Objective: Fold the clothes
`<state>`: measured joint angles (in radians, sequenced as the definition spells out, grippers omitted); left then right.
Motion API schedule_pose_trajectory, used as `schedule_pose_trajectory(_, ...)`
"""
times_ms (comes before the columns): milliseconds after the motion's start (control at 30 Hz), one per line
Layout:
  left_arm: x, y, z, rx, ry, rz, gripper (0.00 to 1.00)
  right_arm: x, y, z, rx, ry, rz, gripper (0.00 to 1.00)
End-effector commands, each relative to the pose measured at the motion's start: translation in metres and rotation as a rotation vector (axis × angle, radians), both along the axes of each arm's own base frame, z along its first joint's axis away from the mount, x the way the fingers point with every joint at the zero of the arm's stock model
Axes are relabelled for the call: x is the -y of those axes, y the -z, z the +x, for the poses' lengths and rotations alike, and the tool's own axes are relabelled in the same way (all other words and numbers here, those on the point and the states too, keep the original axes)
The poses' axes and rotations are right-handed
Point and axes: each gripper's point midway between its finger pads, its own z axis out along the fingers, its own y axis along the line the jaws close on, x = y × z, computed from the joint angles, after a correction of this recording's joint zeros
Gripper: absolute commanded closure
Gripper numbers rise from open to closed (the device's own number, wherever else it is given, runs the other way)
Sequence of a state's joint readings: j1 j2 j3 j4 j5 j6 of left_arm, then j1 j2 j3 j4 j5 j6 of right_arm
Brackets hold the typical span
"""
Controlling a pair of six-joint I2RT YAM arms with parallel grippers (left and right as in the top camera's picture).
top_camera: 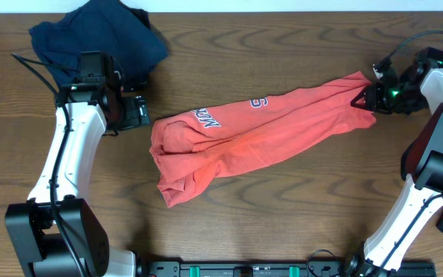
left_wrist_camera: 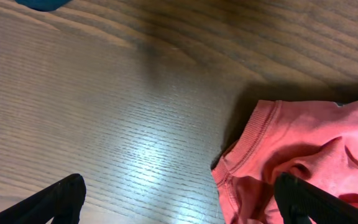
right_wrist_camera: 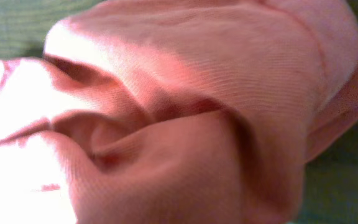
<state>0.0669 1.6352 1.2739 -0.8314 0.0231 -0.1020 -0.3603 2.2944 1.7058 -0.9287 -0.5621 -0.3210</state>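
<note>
Red shirt (top_camera: 260,127): bunched in the middle of the table (top_camera: 283,223), stretched toward the upper right.
Blue shirt (top_camera: 98,35): heaped at the upper left.
Left gripper (left_wrist_camera: 179,205): wide open, raised by the red shirt's left edge.
Right gripper (top_camera: 368,94): pinches the red shirt's right end.

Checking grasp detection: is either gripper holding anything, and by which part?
Right gripper pinches the red-orange cotton T-shirt with block lettering at its bunched far-right end; hem or sleeve cannot be told. Left gripper is open, holding nothing.
</note>
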Motion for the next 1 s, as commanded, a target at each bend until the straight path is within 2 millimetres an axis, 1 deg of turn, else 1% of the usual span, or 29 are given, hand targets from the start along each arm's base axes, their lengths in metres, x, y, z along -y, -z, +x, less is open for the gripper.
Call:
schedule_pose_trajectory(0,-0.003,-0.001,-0.001,0.003,-0.016,-0.005,0.02,0.002,0.01,-0.002,-0.022,0.018,0.012,0.96)
schedule_pose_trajectory(33,-0.003,-0.001,-0.001,0.003,-0.017,-0.004,0.02,0.006,0.009,-0.002,-0.021,0.031,0.01,0.99)
schedule_pose_trajectory(133,-0.003,-0.001,-0.001,0.002,-0.017,-0.004,0.02,0.027,-0.003,0.002,-0.007,0.08,0.008,0.99)
schedule_pose_trajectory(233,-0.003,-0.001,-0.001,0.003,-0.017,-0.004,0.02,0.053,-0.033,0.009,0.03,0.13,0.034,0.99)
schedule_pose_trajectory(333,-0.003,-0.001,-0.001,0.004,-0.017,-0.004,0.02,0.075,-0.063,0.014,0.072,0.151,0.02,0.99)
schedule_pose_trajectory(400,-0.003,-0.001,-0.001,0.004,-0.017,-0.004,0.02,0.085,-0.082,0.016,0.094,0.151,0.008,0.99)
schedule_pose_trajectory(467,-0.003,-0.001,-0.001,0.004,-0.017,-0.004,0.02,0.088,-0.098,0.016,0.109,0.14,-0.001,0.99)
schedule_pose_trajectory(533,-0.003,-0.001,-0.001,0.004,-0.017,-0.004,0.02,0.084,-0.11,0.015,0.113,0.116,-0.005,0.99)
schedule_pose_trajectory(600,-0.003,-0.001,-0.001,0.004,-0.017,-0.004,0.02,0.075,-0.114,0.013,0.106,0.086,-0.002,0.99)
schedule_pose_trajectory(667,-0.003,-0.001,-0.001,0.004,-0.016,-0.005,0.02,0.063,-0.114,0.01,0.088,0.049,0.005,0.99)
schedule_pose_trajectory(733,-0.003,-0.001,-0.001,0.004,-0.017,-0.004,0.02,0.049,-0.112,0.007,0.06,0.017,0.017,0.99)
schedule_pose_trajectory(833,-0.003,-0.002,0.002,0.014,-0.017,-0.004,0.02,0.021,-0.11,0.001,0.02,-0.059,0.021,0.99)
schedule_pose_trajectory(967,-0.003,-0.003,0.005,0.029,-0.017,-0.003,0.02,-0.016,-0.106,-0.001,-0.028,-0.149,-0.004,0.99)
